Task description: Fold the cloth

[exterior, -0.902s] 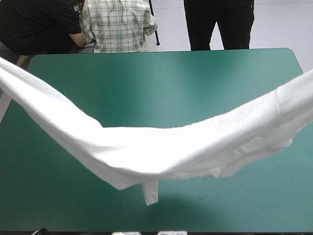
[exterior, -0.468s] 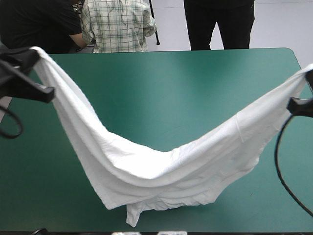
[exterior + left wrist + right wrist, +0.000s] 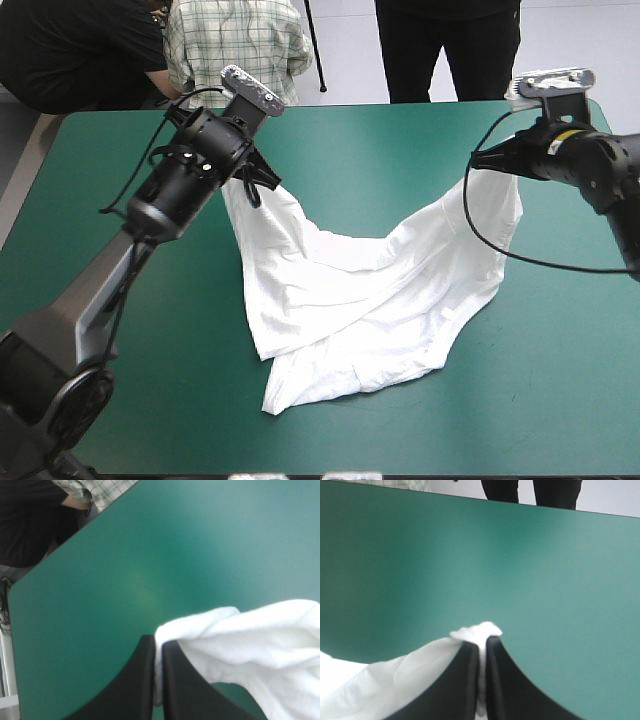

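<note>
Two corners of the T-shirt are held above the tabletop, one pinched in the left jaws toward the far left and the other in the right jaws near the far right edge. Each wrist view shows the black fingers all but pressed together with a tuft of white fabric between them. From those two holds the garment sags in a deep dip, and its lower part lies rumpled on the teal-green cover nearer the robot, one layer lapping over another. The step in hand looks like spreading the shirt flat before any fold. Doing it well probably means drawing the two pinches apart until the sag between them is gone. They should be level with each other, then lowered together while trailing the fabric toward the far edge so the lapped lower layers pull out smooth. The likely faults are a crease trapped under the overlap and a small pinch slipping if the pull is sudden. Release should probably wait until the held edge lies on the cover.
</note>
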### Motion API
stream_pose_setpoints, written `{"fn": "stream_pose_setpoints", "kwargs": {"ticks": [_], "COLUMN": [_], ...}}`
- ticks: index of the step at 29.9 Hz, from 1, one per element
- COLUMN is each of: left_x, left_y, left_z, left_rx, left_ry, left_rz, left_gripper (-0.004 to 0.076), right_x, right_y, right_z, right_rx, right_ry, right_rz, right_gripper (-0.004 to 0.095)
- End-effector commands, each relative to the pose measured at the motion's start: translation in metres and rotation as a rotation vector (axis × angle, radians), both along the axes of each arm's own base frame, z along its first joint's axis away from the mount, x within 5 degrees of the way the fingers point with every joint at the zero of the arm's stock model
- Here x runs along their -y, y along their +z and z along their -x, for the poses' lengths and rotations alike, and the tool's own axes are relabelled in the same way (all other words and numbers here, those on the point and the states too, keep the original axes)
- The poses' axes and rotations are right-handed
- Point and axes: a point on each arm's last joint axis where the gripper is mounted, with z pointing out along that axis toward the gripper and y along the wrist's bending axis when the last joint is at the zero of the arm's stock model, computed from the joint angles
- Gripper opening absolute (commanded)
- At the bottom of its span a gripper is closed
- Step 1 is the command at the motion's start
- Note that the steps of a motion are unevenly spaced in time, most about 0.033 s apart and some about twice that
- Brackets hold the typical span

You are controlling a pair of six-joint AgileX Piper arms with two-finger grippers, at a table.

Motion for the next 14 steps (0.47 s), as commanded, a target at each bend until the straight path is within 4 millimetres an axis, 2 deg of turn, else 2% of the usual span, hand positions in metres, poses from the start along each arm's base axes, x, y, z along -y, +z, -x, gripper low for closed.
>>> {"fn": "stream_pose_setpoints", "kwargs": {"ticks": [1,6,11,13,14], "left_x": [-0.003,-0.003,-0.018,-0.026,-0.03], "left_y": [0.002,-0.028,-0.027,-0.028,-0.029], "left_z": [-0.025,-0.058,-0.067,-0.07,-0.07], "left_rx": [0.075,-0.005,0.014,0.005,-0.007], "left_ry": [0.039,0.065,0.093,0.116,0.124], "left_rz": [0.024,0.097,0.128,0.13,0.136], "left_gripper": [-0.0009,-0.0009,-0.0008,0.0008,0.0034], "right_x": [-0.002,-0.005,-0.004,-0.004,-0.004], "right_y": [0.002,-0.027,-0.046,-0.05,-0.05], "right_z": [-0.025,-0.051,-0.067,-0.07,-0.071], "right_rx": [0.08,0.0,-0.032,-0.041,-0.041], "right_ry": [0.004,0.005,-0.003,-0.003,-0.004], "right_rz": [0.029,0.049,0.096,0.098,0.098], "right_gripper": [-0.0017,-0.0017,0.0004,0.0078,0.0145]}}
